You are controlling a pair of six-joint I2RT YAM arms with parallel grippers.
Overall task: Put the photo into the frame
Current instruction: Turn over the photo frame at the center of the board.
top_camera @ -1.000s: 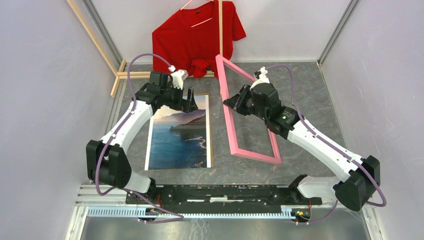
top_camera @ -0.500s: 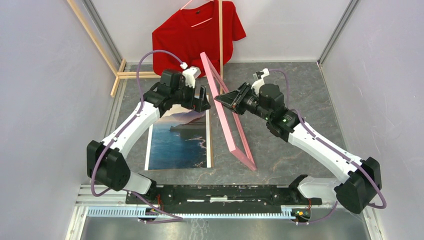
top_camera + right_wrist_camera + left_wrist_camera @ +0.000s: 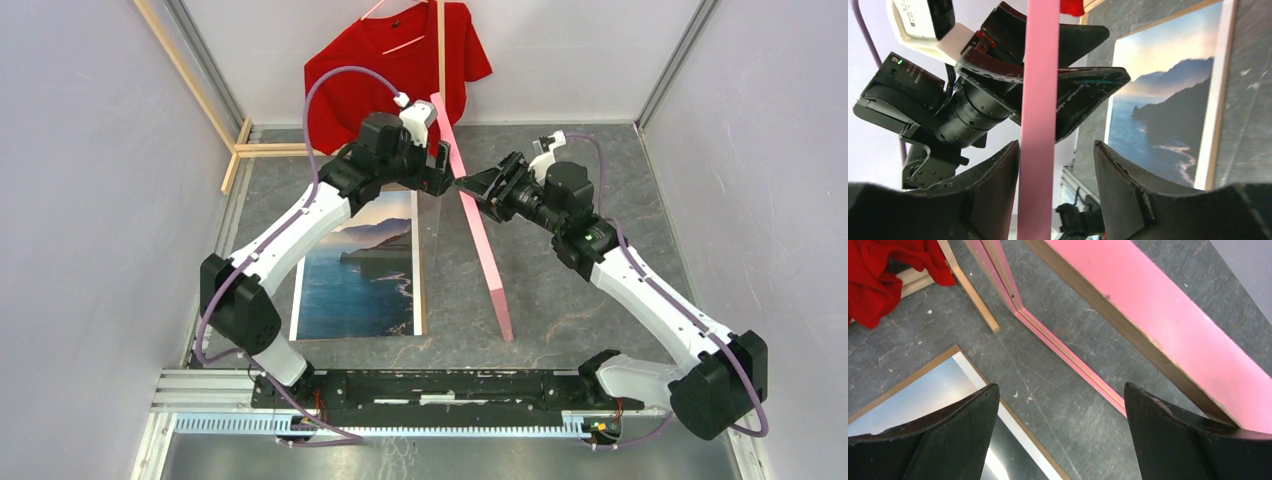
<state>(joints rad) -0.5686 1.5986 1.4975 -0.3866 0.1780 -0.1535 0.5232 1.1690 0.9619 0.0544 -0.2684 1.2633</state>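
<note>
The frame (image 3: 487,265) stands on one long edge on the worktop (image 3: 650,170), tipped close to upright, its pink face seen almost edge-on from above. I judge this a halfway pose for turning it over toward the print. The right end effector (image 3: 475,185) sits at the frame's raised upper rail, on the frame's right side. Its wrist view shows the rail running between the two fingers (image 3: 993,200), close against one with a clear gap to the other, so the jaws stand apart and only loosely steady the rail. The left end effector (image 3: 437,180) meets the same rail from the frame's left side, spread fully wide and gripping nothing. In its own view the pink face passes just beside one finger (image 3: 1168,435), seemingly placed to brace the frame as it leans. The photo (image 3: 358,275) lies flat, picture side up, just left of the frame's grounded edge and apart from it. Beyond the frame's far end hangs a red shirt (image 3: 390,70). With neither side pinching firmly, the frame could topple or slide — the next move likely calls for a controlled lowering over the photo
</note>
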